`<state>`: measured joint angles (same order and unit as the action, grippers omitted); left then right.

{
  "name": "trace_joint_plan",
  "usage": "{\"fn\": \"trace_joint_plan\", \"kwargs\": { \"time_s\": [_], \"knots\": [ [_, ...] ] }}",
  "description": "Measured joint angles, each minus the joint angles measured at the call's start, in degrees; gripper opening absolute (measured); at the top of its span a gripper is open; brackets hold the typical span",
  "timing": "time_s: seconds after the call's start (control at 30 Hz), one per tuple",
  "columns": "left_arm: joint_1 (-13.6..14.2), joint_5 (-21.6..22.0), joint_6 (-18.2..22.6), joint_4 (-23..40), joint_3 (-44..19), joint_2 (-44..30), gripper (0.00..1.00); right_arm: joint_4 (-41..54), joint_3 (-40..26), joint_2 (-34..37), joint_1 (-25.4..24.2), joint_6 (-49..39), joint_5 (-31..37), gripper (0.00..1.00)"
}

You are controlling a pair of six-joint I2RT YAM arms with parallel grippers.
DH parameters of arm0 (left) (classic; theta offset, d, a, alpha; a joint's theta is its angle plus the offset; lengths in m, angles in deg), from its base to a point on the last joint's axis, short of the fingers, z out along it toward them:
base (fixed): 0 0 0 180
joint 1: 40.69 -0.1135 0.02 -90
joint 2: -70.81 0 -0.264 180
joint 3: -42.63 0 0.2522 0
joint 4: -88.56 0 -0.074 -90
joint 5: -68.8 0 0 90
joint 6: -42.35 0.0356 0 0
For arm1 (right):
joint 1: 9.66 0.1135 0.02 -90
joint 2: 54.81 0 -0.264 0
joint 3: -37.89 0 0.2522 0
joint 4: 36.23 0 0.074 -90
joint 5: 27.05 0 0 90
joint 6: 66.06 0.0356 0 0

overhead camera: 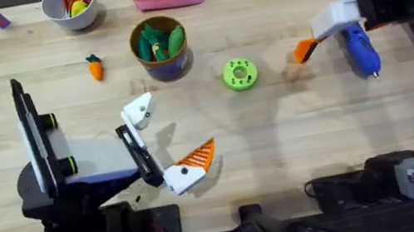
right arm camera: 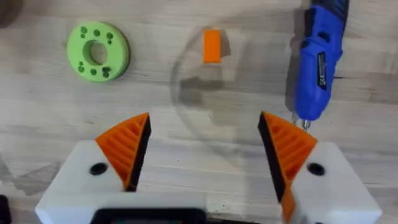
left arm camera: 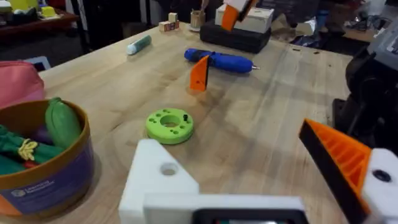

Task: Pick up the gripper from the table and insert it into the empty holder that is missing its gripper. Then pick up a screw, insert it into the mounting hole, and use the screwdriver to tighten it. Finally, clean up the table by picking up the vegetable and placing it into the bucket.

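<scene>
step: fetching the gripper (right arm camera: 212,45) off worktop | right claw (right arm camera: 204,151) wide open above it, left claw (overhead camera: 168,143) open, holder (overhead camera: 139,110) bare | next: drop down, pinch wedge squarely

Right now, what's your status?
Right hand open, loose orange fingertip just ahead. Left hand open, one holder empty. Blue screwdriver beside fingertip, not touching.

Bucket (left arm camera: 43,180) label: small white print, possibly a logo, unreadable.
</scene>
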<state>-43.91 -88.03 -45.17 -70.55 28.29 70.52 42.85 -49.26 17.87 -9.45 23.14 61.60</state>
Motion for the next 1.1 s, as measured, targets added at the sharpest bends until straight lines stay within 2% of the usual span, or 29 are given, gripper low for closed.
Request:
{"fn": "trace_joint_plan", "kwargs": {
  "time_s": [0.17, 0.4, 0.57, 0.73, 0.87, 1.1],
  "knots": [
    [0.0, 0.0, 0.0, 0.0, 0.0, 0.0, 0.985, 0.0, -3.8, 10.0, 0.0, -1.5, 0.0, 0.994],
    [0.0, 0.0, 0.0, 0.0, 0.0, 0.0, 0.985, -3.3, -4.2, 20.6, 0.0, -2.5, 0.0, 0.989],
    [0.0, 0.0, 0.0, 0.0, 0.0, 0.0, 0.985, -5.9, -4.2, 26.5, 0.0, -2.7, 0.0, 0.896],
    [0.0, 0.0, 0.0, 0.0, 0.0, 0.0, 0.985, -8.3, -4.2, 29.3, 0.0, -2.7, 0.0, 0.83],
    [0.0, 0.0, 0.0, 0.0, 0.0, 0.0, 0.985, -8.8, -4.3, 29.4, 0.0, -2.7, 0.4, 0.733],
    [0.0, 0.0, 0.0, 0.0, 0.0, 0.0, 0.985, -7.9, -4.8, 29.4, 0.0, -2.6, 1.4, 0.624]
  ]
}}
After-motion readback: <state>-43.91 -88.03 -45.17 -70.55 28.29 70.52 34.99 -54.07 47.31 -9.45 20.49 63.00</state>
